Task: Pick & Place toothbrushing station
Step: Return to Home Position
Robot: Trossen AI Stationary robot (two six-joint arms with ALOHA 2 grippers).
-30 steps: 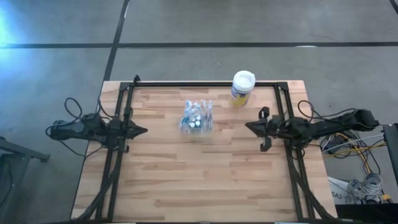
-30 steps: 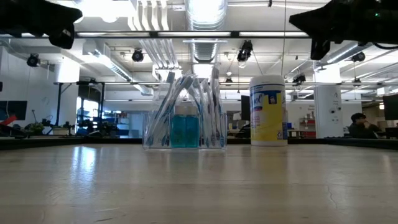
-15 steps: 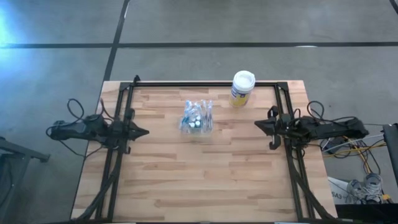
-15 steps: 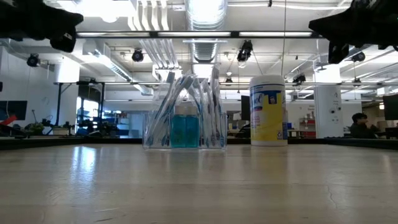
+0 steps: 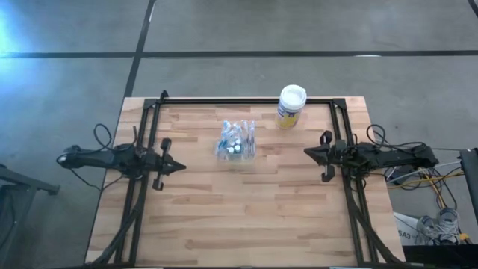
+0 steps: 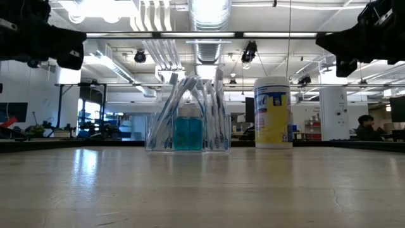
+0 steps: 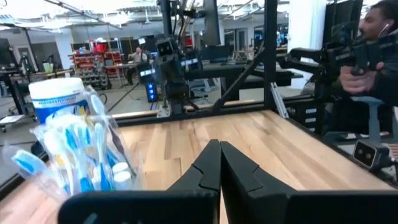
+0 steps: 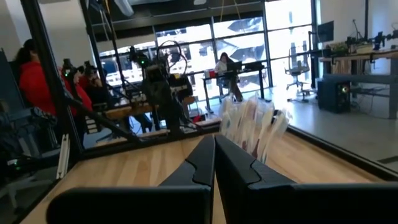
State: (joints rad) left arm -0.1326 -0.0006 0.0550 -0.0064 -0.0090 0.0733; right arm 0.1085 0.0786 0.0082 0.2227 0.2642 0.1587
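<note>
We judge that parking well means drawing each arm back along its own side of the counter [image 5: 246, 217], kept high, so nothing brushes the station [image 5: 237, 140]. The station stands upright near the counter's middle, with the canister [image 5: 291, 106] near it toward the far edge. The left claw [image 5: 178, 166] hangs over the left side and the right claw [image 5: 307, 153] over the right, both well apart from the station, each closed tight and holding nothing.

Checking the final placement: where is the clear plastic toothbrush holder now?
High view: the clear plastic toothbrush holder stands midway across the wooden table, left of the white-lidded yellow-label canister.
</note>
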